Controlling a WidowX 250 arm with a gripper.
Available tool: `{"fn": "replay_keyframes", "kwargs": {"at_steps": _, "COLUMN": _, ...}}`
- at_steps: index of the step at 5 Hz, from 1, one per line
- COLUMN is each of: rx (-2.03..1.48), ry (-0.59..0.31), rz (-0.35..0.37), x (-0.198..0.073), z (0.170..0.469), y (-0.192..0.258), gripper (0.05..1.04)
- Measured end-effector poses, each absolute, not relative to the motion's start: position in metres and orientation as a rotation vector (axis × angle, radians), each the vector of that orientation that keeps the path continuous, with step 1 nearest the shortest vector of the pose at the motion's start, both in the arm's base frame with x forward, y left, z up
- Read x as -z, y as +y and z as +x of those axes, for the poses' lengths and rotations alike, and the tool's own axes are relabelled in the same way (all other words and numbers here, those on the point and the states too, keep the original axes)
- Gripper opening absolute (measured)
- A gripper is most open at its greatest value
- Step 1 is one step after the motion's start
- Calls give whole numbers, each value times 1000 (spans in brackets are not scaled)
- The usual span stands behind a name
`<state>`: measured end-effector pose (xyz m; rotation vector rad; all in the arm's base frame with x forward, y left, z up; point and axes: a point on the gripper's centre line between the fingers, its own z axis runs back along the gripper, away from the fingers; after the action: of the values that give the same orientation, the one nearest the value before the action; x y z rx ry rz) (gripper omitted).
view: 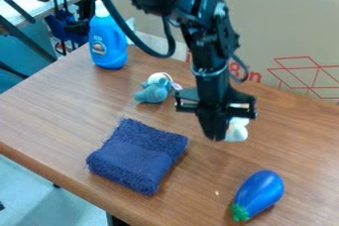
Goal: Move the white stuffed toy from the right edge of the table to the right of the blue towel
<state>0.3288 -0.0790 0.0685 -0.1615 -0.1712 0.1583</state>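
Right of the blue towel (139, 155), small white object (237, 132), partly hidden, visible long axis roughly away from the viewer, facing unclear. Overlapping its left side, black tool (213, 138), pointing down, fingertips together, contact unclear. Beyond the towel, gray-and-white plush toy (153, 90) and blue bottle (108, 44); nearer, rightward, blue eggplant (263, 190), stem nearest. Beneath the towel, brown worktop (39, 121); behind, cardboard (265, 12).

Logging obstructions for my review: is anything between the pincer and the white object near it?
Nothing visible stands between the pincer and the white object; the pincer partly hides it, so contact is unclear.
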Motion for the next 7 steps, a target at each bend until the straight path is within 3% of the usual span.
{"fn": "replay_keyframes", "kwargs": {"at_steps": 2, "rx": -101, "ry": -142, "rz": -149, "x": -41, "z": 344, "y": -104, "gripper": 100}}
{"fn": "replay_keyframes", "kwargs": {"at_steps": 3, "rx": -80, "ry": -145, "rz": -163, "x": -41, "z": 344, "y": -114, "gripper": 121}}
{"fn": "replay_keyframes", "kwargs": {"at_steps": 4, "rx": -94, "ry": -137, "rz": -178, "x": -40, "z": 341, "y": -117, "gripper": 310}}
{"fn": "replay_keyframes", "kwargs": {"at_steps": 6, "rx": -229, "ry": -270, "rz": -197, "x": -85, "z": 331, "y": -95, "gripper": 919}}
{"fn": "replay_keyframes", "kwargs": {"at_steps": 7, "rx": -245, "ry": -317, "rz": -211, "x": -104, "z": 331, "y": -87, "gripper": 1014}}
